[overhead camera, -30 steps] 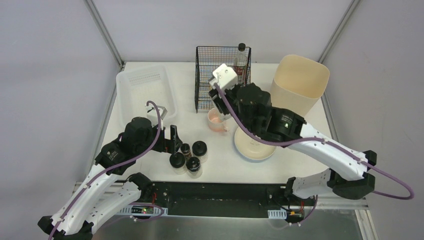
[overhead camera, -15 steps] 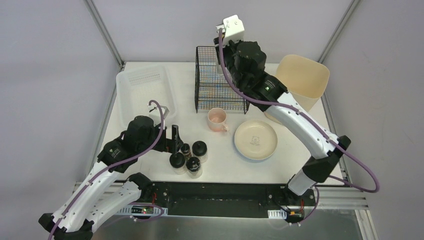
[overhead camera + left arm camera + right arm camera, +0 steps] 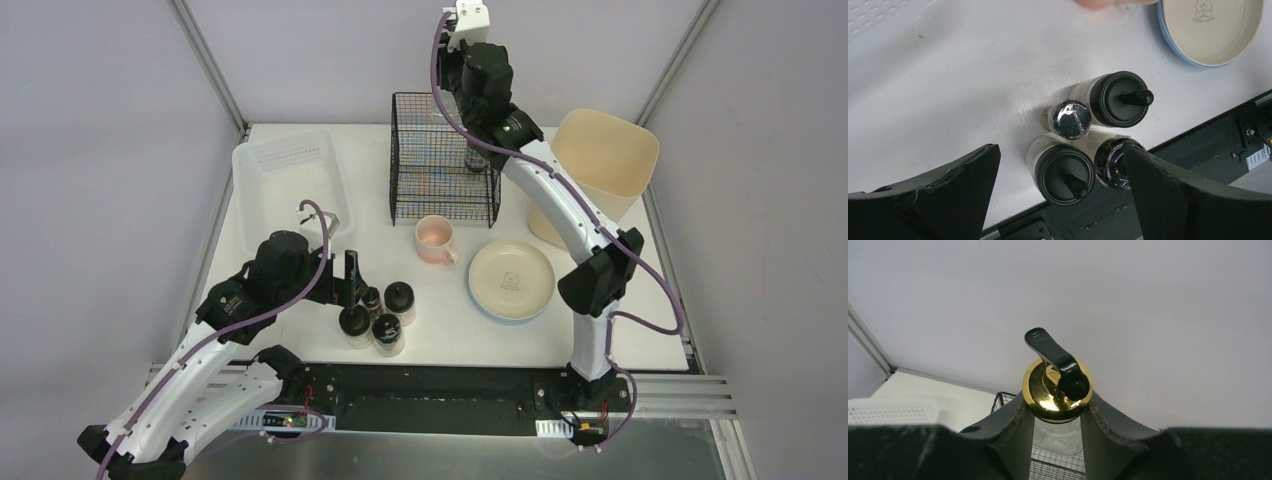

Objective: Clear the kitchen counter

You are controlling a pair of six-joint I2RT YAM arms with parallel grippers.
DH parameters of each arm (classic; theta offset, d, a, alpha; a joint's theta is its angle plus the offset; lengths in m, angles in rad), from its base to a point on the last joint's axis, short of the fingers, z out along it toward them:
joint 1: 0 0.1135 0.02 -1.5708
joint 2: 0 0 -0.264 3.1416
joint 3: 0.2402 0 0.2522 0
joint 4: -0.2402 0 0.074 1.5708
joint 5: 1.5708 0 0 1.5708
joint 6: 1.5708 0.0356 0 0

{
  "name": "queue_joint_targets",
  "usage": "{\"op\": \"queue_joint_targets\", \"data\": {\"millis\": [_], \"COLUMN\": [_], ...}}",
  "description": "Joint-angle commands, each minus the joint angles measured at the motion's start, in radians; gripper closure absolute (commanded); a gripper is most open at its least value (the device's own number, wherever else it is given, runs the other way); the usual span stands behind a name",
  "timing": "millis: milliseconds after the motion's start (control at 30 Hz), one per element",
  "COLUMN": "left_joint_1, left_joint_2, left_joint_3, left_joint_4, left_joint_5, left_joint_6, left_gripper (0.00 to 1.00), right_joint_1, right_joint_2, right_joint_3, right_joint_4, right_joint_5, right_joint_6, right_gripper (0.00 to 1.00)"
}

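Flat white matte kitchen counter (image 3: 445, 320); left claw (image 3: 1059, 148) agape, right claw (image 3: 1057, 405) tight around bottle (image 3: 1058, 436).

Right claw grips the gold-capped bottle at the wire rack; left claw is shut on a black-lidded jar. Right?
No. The left wrist view shows the left claw open over the four jars, gripping none. The right claw does grip the gold-capped bottle at the wire rack.

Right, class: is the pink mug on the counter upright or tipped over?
Upright. The top view looks into the round open mouth of the pink mug, with its handle sticking out sideways.
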Motion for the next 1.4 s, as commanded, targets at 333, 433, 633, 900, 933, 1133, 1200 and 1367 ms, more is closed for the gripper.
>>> {"op": "queue_joint_targets", "data": {"millis": [333, 433, 633, 900, 933, 1133, 1200, 1367], "left_joint_1": [0.010, 0.010, 0.010, 0.010, 0.010, 0.009, 0.010, 0.010], "left_joint_2": [-0.041, -0.041, -0.044, -0.046, -0.046, -0.045, -0.046, -0.041], "left_joint_3": [0.000, 0.000, 0.000, 0.001, 0.000, 0.000, 0.000, 0.000], "left_joint_4": [0.000, 0.000, 0.000, 0.000, 0.000, 0.000, 0.000, 0.000], "left_joint_5": [-0.025, -0.019, -0.015, -0.016, -0.015, -0.017, -0.017, -0.016], "left_joint_6": [0.012, 0.011, 0.012, 0.012, 0.012, 0.012, 0.012, 0.012], "left_gripper": [0.00, 0.00, 0.00, 0.00, 0.00, 0.00, 0.00, 0.00], "right_joint_1": [-0.014, -0.014, -0.014, -0.029, -0.031, -0.044, -0.045, -0.052], "right_joint_2": [0.112, 0.123, 0.162, 0.272, 0.280, 0.328, 0.341, 0.362], "right_joint_3": [0.174, 0.163, 0.156, 0.219, 0.221, 0.253, 0.263, 0.264], "right_joint_4": [0.190, 0.190, 0.161, 0.062, 0.056, -0.010, -0.037, -0.068], "right_joint_5": [-0.051, -0.051, -0.055, -0.043, -0.041, -0.037, -0.036, -0.017], "right_joint_6": [0.117, 0.132, 0.156, 0.193, 0.196, 0.218, 0.218, 0.226], "right_gripper": [1.00, 1.00, 1.00, 1.00, 1.00, 1.00, 1.00, 1.00]}}
